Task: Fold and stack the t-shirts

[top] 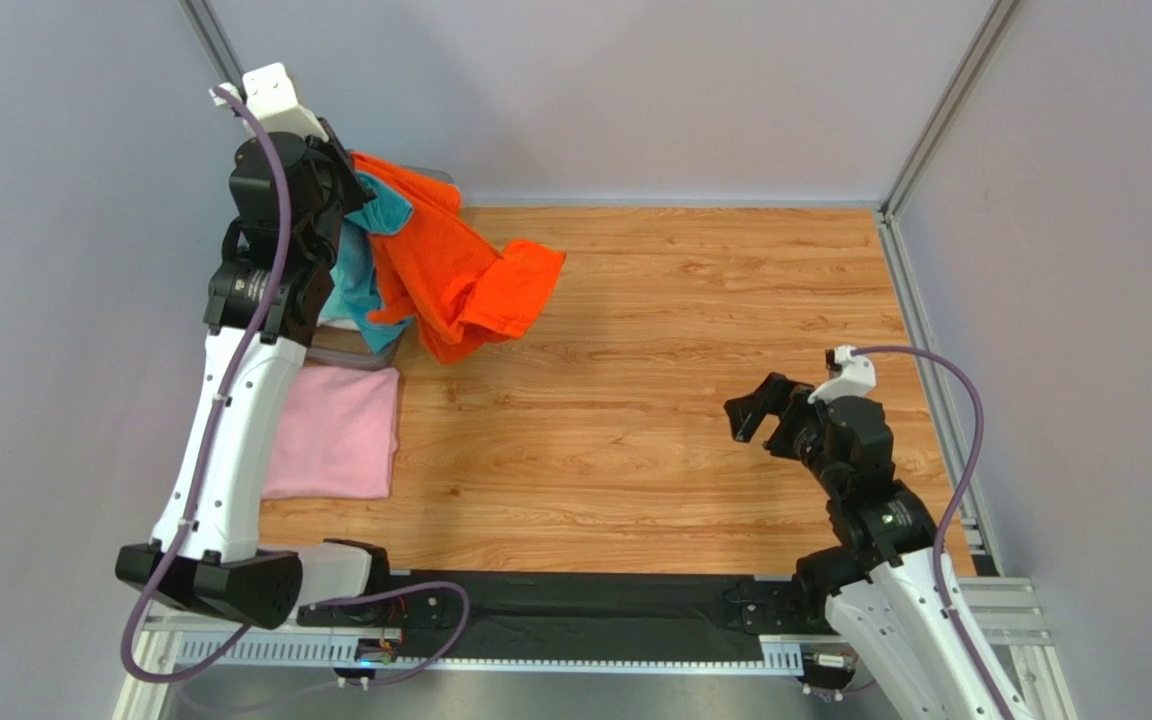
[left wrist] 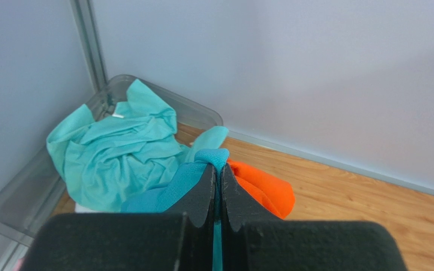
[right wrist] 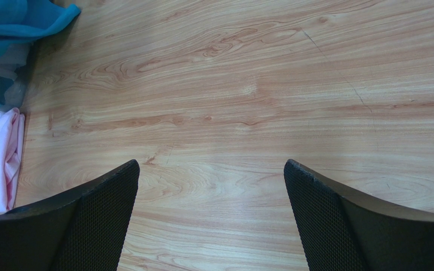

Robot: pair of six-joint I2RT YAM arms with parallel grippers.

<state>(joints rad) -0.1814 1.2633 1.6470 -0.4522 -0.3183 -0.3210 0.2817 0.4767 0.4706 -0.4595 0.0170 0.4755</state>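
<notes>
The left gripper (left wrist: 218, 169) is at the upper left of the top view, raised above the bin (left wrist: 194, 107). Its jaws are pressed together on a bunched edge of the teal t-shirt (left wrist: 171, 189), and a strip of teal cloth shows between the fingers in the left wrist view. The pinch sits on one edge, so the rest of the garment hangs free and can be drawn out of the pile. The orange t-shirt (top: 455, 270) lies against the teal one, just right of the fingers, and hangs in the air above the table (top: 687, 330). It appears tangled with the lifted cloth rather than gripped, though the frames do not settle whether a fold of it is also caught. The mint green t-shirt (left wrist: 117, 152) lies crumpled inside the bin, not yet handled. The pink t-shirt (top: 334, 432) lies flat and folded at the left edge of the table, below the bin in the top view, and probably marks the base of the stack. The right gripper (right wrist: 211, 164) hovers over bare wood at the lower right, its jaws wide apart and holding nothing. This position leaves the centre free as a folding area and keeps that arm ready to take a second corner.
</notes>
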